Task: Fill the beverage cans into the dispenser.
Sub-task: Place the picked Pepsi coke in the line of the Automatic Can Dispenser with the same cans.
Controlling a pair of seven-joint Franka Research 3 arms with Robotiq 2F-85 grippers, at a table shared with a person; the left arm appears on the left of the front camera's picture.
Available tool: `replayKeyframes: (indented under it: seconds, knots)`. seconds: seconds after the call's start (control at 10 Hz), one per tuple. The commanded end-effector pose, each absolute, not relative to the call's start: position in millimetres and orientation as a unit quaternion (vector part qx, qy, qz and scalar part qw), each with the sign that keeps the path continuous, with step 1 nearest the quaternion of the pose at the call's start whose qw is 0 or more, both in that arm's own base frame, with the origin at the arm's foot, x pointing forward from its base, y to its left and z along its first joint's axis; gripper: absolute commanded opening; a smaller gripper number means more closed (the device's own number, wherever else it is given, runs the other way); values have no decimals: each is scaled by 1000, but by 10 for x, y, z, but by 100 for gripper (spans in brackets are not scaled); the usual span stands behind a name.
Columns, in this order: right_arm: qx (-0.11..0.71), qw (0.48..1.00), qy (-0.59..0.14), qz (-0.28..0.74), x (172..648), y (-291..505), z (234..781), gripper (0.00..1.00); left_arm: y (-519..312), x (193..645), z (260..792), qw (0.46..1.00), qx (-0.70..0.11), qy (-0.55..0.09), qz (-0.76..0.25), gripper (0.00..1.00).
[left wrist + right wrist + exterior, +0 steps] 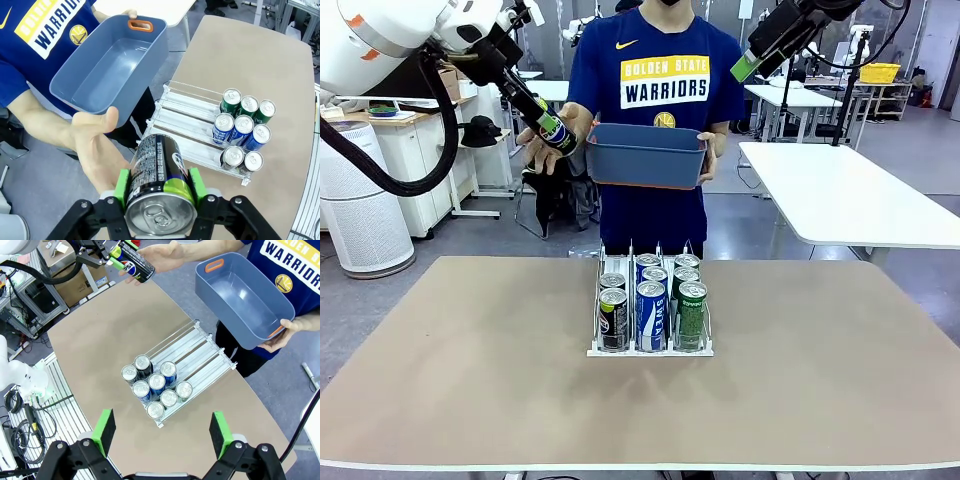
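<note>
Left end effector (159, 200) clamps black can (159, 172) near its top; rigid, smooth, slippery, likely full, heavy; right end effector (162, 427) open, empty.

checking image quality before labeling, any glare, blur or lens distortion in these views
Front view: even indoor light, sharp, soft shadow under the dispenser. Left wrist view: wide-angle bend along the table edges; the black can in the left hand looms large, its silver top slightly soft. Right wrist view: the same bending, pale sheen inside the blue-grey tub.
</note>
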State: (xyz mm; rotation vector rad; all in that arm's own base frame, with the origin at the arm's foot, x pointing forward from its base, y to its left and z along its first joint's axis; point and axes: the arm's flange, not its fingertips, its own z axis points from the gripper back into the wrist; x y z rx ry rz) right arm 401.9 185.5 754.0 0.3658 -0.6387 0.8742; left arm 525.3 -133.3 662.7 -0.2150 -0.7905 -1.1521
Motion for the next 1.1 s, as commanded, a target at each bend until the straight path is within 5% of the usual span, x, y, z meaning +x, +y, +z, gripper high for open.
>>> replayKeyframes:
  seconds: [0.0,0.4,0.5,0.8,0.9,1.0]
  knots:
    - [179,841,-303,412,4022,1856,7540,100,-1298,5255,6636,757,-95,-364,-534,43]
    - [179,841,-303,412,4022,1856,7540,100,-1332,5253,6627,760,-99,-363,-529,39]
    - [179,841,-303,412,4022,1856,7540,100,-1338,5240,6630,759,-88,-352,-540,0]
    - [179,841,-303,412,4022,1856,7540,100,-1366,5230,6650,761,-75,-353,-539,0]
    - [179,841,-303,412,4022,1856,7540,100,-1332,5250,6615,760,-88,-356,-537,39]
    - [179,841,-303,412,4022,1856,7540,100,-1332,5250,6615,760,-88,-356,-537,39]
